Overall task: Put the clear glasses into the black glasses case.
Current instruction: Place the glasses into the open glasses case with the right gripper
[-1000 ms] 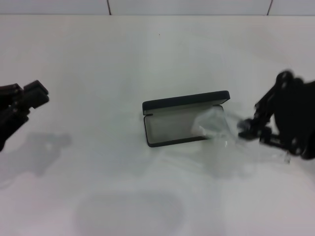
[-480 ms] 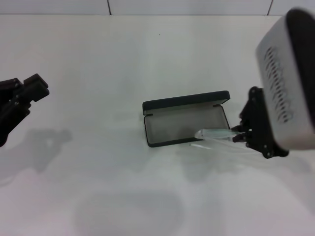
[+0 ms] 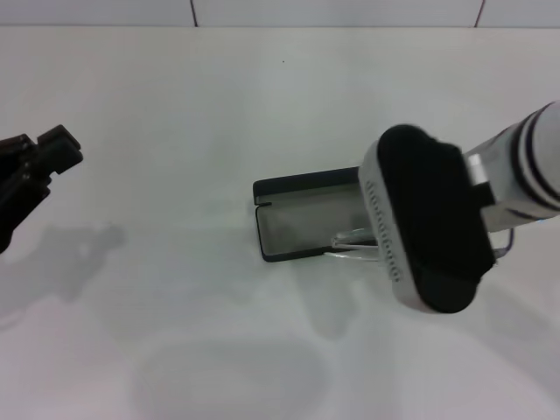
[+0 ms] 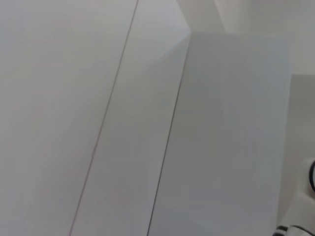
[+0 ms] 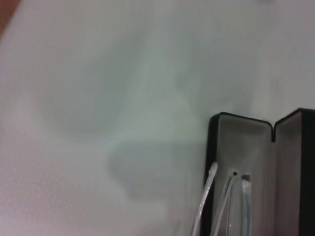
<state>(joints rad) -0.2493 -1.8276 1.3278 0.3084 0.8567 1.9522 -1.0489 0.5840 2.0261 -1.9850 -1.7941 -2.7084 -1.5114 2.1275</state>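
Risk: glasses (image 5: 224, 201) overhang the case (image 3: 293, 229) rim, may snag or tip out; you can't tell either gripper's opening.

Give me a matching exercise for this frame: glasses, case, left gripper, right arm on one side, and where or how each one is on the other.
1. glasses
2. case
3. left gripper
4. right arm

a. lying open on the table
b. off at the table's left edge, idle
c. over the case's right end
d. thin clear arms reaching into the grey lining

Pairs: 1-d, 2-a, 3-b, 4-c
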